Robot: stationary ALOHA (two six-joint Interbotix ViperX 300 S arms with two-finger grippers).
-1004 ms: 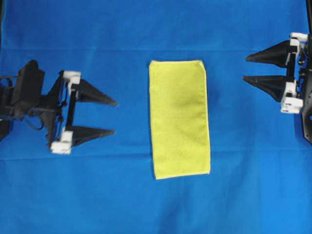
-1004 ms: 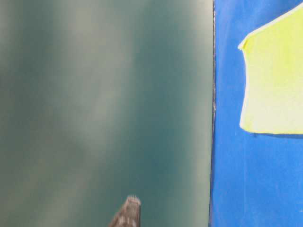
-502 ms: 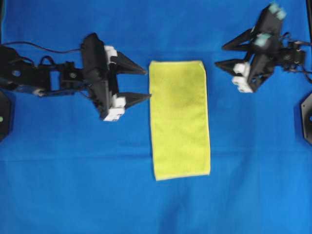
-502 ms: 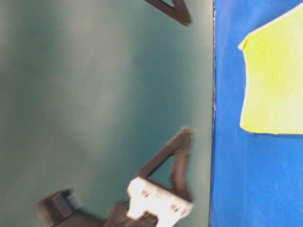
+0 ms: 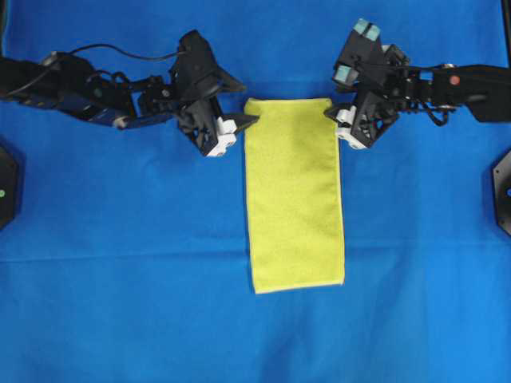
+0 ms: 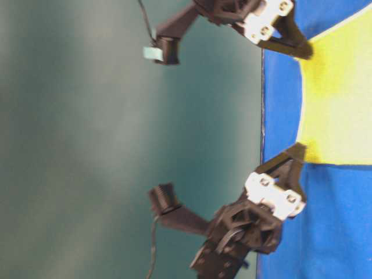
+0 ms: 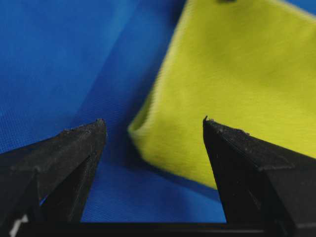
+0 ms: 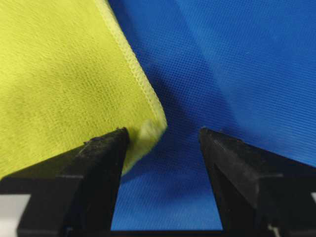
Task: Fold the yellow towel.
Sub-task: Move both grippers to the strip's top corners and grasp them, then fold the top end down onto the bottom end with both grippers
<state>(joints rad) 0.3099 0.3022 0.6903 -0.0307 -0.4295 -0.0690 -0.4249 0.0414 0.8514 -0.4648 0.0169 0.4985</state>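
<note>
Blue table cover (image 5: 96,303) fills the whole overhead view. The yellow towel (image 5: 294,195) lies flat mid-table as a long rectangle, already doubled over, short ends toward the far and near edges, far end about as close to the far edge as the near end is to the near one.

Left gripper (image 5: 236,102) sits at the towel's far-left corner, jaws spread apart w/ nothing between them; in the left wrist view the corner (image 7: 140,129) lies in the gap btwn the two black fingers (image 7: 74,153), not pinched.

Right gripper (image 5: 334,120) sits at the far-right corner, jaws likewise released; right wrist view shows the hemmed corner (image 8: 150,129) just beside one finger (image 8: 94,168), the other over bare blue.
</note>
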